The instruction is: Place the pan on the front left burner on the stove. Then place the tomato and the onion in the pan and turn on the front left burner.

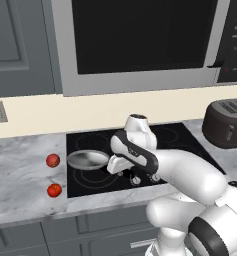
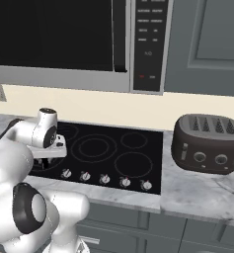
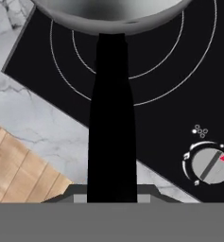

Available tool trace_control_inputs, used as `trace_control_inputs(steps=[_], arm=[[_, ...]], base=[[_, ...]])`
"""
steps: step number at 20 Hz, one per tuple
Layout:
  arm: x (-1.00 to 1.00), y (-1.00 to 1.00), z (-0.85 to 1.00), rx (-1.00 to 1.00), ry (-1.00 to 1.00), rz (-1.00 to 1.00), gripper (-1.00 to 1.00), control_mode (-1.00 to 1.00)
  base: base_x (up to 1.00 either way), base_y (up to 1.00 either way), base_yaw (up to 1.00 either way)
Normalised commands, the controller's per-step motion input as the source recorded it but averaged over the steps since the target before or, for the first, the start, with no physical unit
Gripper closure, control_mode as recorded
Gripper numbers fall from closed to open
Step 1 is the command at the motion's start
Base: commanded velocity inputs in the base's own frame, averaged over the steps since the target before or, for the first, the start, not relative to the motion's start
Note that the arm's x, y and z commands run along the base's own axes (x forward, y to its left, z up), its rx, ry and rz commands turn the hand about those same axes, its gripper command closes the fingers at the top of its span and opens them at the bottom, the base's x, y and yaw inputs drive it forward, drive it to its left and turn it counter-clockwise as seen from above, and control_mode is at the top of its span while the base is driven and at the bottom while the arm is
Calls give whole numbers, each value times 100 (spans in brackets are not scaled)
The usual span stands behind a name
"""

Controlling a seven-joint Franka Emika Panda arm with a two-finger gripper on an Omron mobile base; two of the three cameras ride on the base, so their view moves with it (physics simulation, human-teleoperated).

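The silver-grey pan hangs level over the front left burner of the black stove; I cannot tell if it touches the glass. My gripper is shut on its long black handle, which runs down the middle of the hand view to the gripper. The pan's rim covers the top of the burner rings. On the marble counter left of the stove lie the duller onion and, nearer the front edge, the bright-red tomato.
A row of silver knobs lines the stove's front edge; one knob sits right of the handle. A dark toaster stands on the counter to the right. A microwave hangs above the stove. Wooden floor shows beyond the counter edge.
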Motion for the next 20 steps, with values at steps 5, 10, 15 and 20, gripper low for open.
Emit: trace_control_inputs(steps=[5,10,15,20], arm=[[0,0,-25,0,0,0,100,-100],[0,0,-21,0,0,0,100,-100],[-11,-7,-17,0,0,0,100,-100],[-28,-13,-9,0,0,0,100,-100]], base=[[0,0,0],[0,0,0],[0,0,0],[0,0,0]])
